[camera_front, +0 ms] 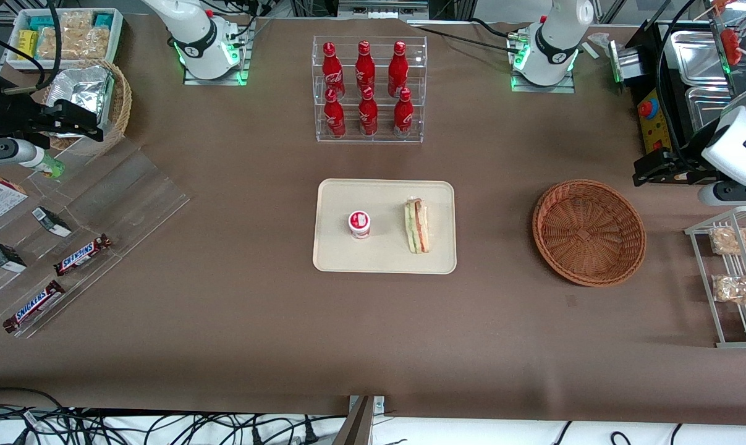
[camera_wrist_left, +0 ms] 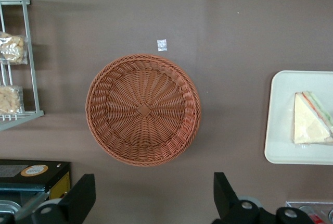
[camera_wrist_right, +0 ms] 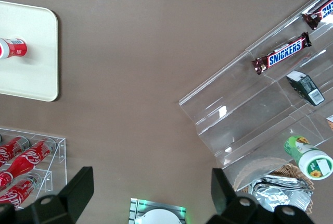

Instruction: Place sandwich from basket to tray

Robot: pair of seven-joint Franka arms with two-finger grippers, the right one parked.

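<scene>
The sandwich (camera_front: 418, 225) lies on the cream tray (camera_front: 385, 185) at the table's middle, on the part of the tray nearest the basket, its layered cut side facing up. The round reddish-brown wicker basket (camera_front: 589, 232) sits toward the working arm's end with nothing in it. My gripper (camera_front: 649, 168) hangs high beside the basket, farther from the front camera, away from the tray. In the left wrist view the gripper (camera_wrist_left: 153, 195) is open with only bare table between its fingers, the basket (camera_wrist_left: 143, 109) just past the fingertips, and the sandwich (camera_wrist_left: 311, 120) rests on the tray (camera_wrist_left: 278, 130).
A small red-and-white cup (camera_front: 360, 224) stands on the tray beside the sandwich. A clear rack of red bottles (camera_front: 368, 89) stands farther back. A wire rack of bagged snacks (camera_front: 734, 278) flanks the basket. An acrylic stand with Snickers bars (camera_front: 70, 247) lies toward the parked arm's end.
</scene>
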